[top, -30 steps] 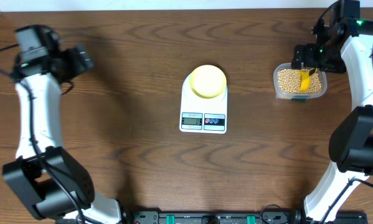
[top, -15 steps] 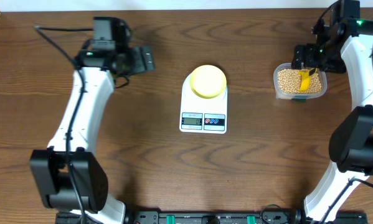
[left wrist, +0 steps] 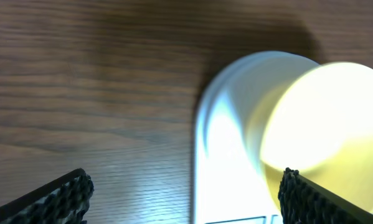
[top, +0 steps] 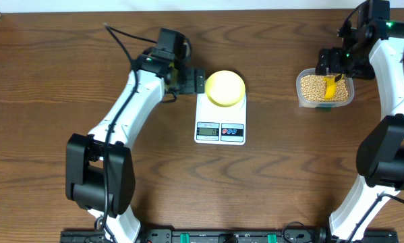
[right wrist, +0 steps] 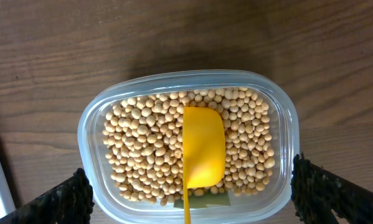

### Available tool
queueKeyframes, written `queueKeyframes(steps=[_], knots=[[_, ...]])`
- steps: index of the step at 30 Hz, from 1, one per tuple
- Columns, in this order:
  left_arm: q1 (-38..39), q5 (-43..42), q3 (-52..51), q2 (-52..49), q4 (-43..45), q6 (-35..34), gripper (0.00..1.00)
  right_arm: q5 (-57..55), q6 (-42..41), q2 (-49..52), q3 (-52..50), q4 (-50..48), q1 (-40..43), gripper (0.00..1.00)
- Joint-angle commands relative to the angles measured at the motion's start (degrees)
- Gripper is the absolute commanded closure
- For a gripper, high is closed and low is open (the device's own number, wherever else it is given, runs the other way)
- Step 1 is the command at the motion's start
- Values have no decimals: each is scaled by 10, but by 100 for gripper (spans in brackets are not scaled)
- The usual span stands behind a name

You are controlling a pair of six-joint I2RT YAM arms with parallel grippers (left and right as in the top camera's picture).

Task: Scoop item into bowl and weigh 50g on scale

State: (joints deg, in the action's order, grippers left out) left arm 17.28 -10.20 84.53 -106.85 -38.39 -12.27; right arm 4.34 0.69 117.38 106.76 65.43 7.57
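As left end effector (top: pixel 199 82) gapes, bowl (top: pixel 225 88) just beside, on scale (top: pixel 220 131)

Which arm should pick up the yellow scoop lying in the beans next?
The right arm. Its open fingers hang straight over the yellow plastic scoop in the clear tub of tan beans. The left arm is beside the white scale instead.

Even, bright light falls on the wooden table (top: pixel 289 189), shadows soft. The left wrist view is blurred, the pale-yellow bowl (left wrist: pixel 329 130) washed out by glare on the white scale (left wrist: pixel 223 155); the right wrist view renders the beans (right wrist: pixel 142 143) sharp.
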Motion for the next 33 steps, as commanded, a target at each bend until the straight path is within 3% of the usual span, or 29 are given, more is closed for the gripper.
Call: queueKeyframes(steps=[1,11,19,33], knots=[[18,3,5,-3,0,-10,2,3,2,4,10,1,1,1],[46,7,2,-6,28,-9,2,3,2,4,10,1,1,1],[49,62,-14,-10,40,-35,2,3,2,4,10,1,1,1],[66,59,-12,-40,6,-33,2,3,2,4,10,1,1,1]])
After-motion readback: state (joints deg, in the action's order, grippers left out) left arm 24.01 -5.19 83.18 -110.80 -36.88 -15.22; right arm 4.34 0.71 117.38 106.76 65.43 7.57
